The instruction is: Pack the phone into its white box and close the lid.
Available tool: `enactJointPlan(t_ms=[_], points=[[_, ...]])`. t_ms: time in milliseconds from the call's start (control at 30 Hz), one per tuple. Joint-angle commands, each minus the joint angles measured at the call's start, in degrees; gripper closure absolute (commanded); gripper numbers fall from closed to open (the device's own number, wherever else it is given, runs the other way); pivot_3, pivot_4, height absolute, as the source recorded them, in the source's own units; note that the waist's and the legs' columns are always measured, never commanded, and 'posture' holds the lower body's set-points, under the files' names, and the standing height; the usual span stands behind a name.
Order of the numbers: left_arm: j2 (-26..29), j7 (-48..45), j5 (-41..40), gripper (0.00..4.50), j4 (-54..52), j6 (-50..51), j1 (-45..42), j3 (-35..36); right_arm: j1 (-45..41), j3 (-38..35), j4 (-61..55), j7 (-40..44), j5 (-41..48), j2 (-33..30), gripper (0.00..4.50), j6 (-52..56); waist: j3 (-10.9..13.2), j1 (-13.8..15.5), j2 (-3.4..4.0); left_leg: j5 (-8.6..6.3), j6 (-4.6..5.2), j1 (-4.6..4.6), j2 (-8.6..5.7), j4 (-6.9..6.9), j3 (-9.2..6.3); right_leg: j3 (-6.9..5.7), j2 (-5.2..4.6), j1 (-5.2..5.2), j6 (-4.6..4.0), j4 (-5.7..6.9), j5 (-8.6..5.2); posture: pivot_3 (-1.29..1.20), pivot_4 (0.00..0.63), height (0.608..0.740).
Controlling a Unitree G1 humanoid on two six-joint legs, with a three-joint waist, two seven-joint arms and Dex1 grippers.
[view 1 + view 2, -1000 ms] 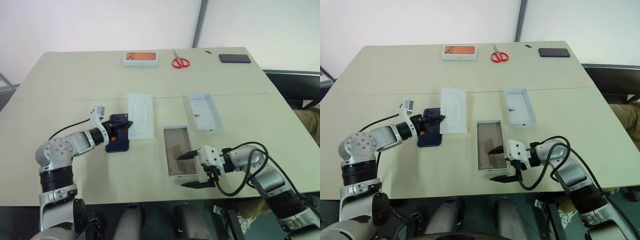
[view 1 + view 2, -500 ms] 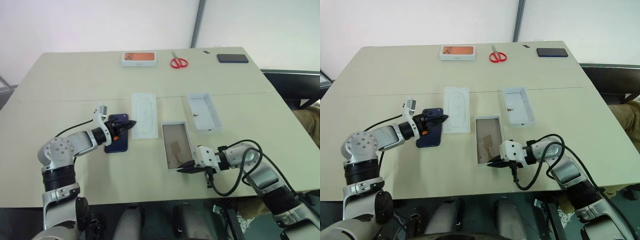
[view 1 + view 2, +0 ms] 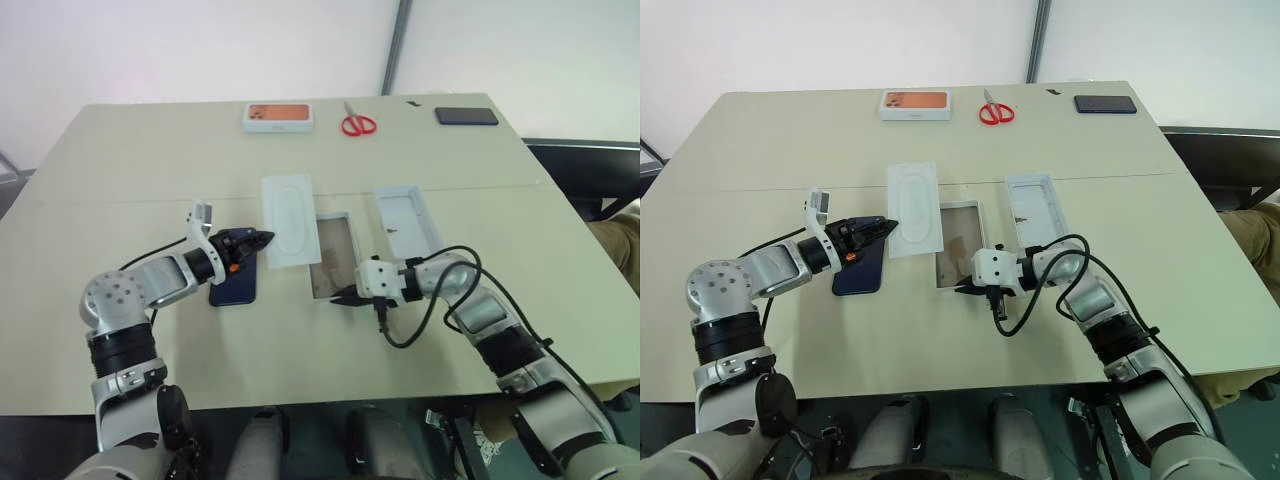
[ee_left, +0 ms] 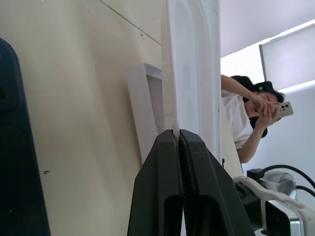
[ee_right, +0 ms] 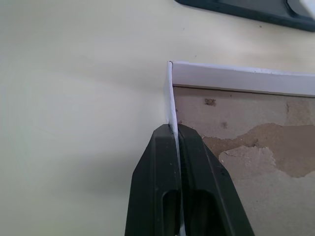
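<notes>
Since a second ago my right gripper [image 3: 962,289] has closed on the near wall of the white box [image 3: 956,244] and carried it up the table [image 3: 760,140] from the near edge to a spot between the insert [image 3: 913,210] and the lid [image 3: 1037,209]. The box lies open, tan inside up, long axis running away from me. The phone [image 3: 859,273] lies flat to its left, past the insert, long axis the same way, its far end under my left arm. My left gripper [image 3: 888,227] is pinched shut on the edge of the insert, lifting that side. The lid sits just right of the box, open side up. At the far edge lie an orange-topped box [image 3: 915,103], scissors [image 3: 996,111] and a black phone [image 3: 1105,104]. The right wrist view shows the box wall [image 5: 172,105] caught between my fingers; the left wrist view shows a person [image 4: 248,115] beyond the table.
</notes>
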Motion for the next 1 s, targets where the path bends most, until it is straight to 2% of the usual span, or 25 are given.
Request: enactJointPlan(t_ms=[33,67,100,200,267,433,533,733,1000], points=[[-0.36,0.43,-1.77,4.50,-2.93,-0.37,0.28,0.19,-1.14,-0.39,1.50,0.13,0.13,0.87,4.45,0.45,0.00,0.01,0.00,0.00,0.00,0.00,0.00,0.00,0.00,0.00,0.00,0.01,0.00,0.00,0.00,0.00,0.150,0.740],[-0.42,0.44,-1.76,4.50,-3.16,-0.42,0.62,0.17,-1.16,-0.72,1.44,-0.08,0.45,0.98,4.45,0.78,0.00,-0.01,0.00,0.00,-0.01,0.01,0.00,0.00,0.00,0.00,0.00,0.01,0.00,0.00,0.00,0.00,0.150,0.740],[-0.40,0.36,-1.59,4.50,-3.35,-0.57,0.98,0.05,-1.17,-1.09,1.22,0.59,1.39,0.95,4.19,2.46,0.00,-0.04,0.00,0.00,-0.01,0.01,0.00,0.00,0.00,0.00,0.00,0.01,0.00,0.00,0.00,0.00,0.150,0.740],[-0.39,0.15,-1.54,4.50,-3.80,-0.69,1.72,-0.14,-0.91,-1.96,0.10,0.79,2.65,0.69,3.11,4.32,0.00,0.04,0.00,0.01,-0.01,0.01,0.00,0.00,-0.01,0.00,0.00,0.01,0.00,0.00,0.00,0.00,0.150,0.740],[-0.40,0.03,-1.58,4.50,-3.90,-0.71,2.02,-0.33,-0.29,-2.98,-2.81,1.54,4.65,0.41,2.11,6.15,0.00,0.06,0.00,0.01,-0.01,0.01,0.00,0.00,0.00,0.00,-0.01,0.01,0.00,0.00,0.00,0.00,0.150,0.740],[0.05,-1.19,-0.53,4.50,-4.38,-1.71,2.27,-2.17,0.41,-8.20,-10.44,1.37,11.56,-0.59,2.11,13.40,0.01,0.18,0.01,0.01,-0.01,-0.02,0.00,-0.01,-0.01,0.00,-0.01,-0.02,0.00,0.00,0.00,0.00,0.150,0.740],[-0.33,-1.90,0.06,4.50,-4.57,-2.32,2.63,-4.20,1.03,-11.22,-13.03,2.46,14.30,-3.43,2.11,16.29,0.01,0.31,0.01,0.01,-0.01,-0.02,-0.02,-0.01,-0.01,0.00,-0.03,0.00,0.00,-0.01,0.00,0.00,0.150,0.740],[-3.24,-0.73,-0.16,4.50,-6.05,-3.64,5.00,-6.41,1.83,-15.71,-6.25,2.18,12.99,-9.00,2.11,10.22,0.01,0.15,0.01,0.00,-0.01,-0.03,-0.07,-0.02,0.03,0.00,-0.08,0.01,-0.01,-0.06,0.00,0.00,0.150,0.740],[-6.43,0.41,1.31,4.50,-8.03,-5.44,6.20,-9.69,1.99,-17.29,-2.88,0.07,12.92,-8.41,2.11,8.25,0.02,0.07,0.00,0.00,-0.01,-0.02,-0.04,-0.05,0.05,0.04,-0.03,-0.03,-0.01,-0.04,0.00,0.00,0.150,0.740]])
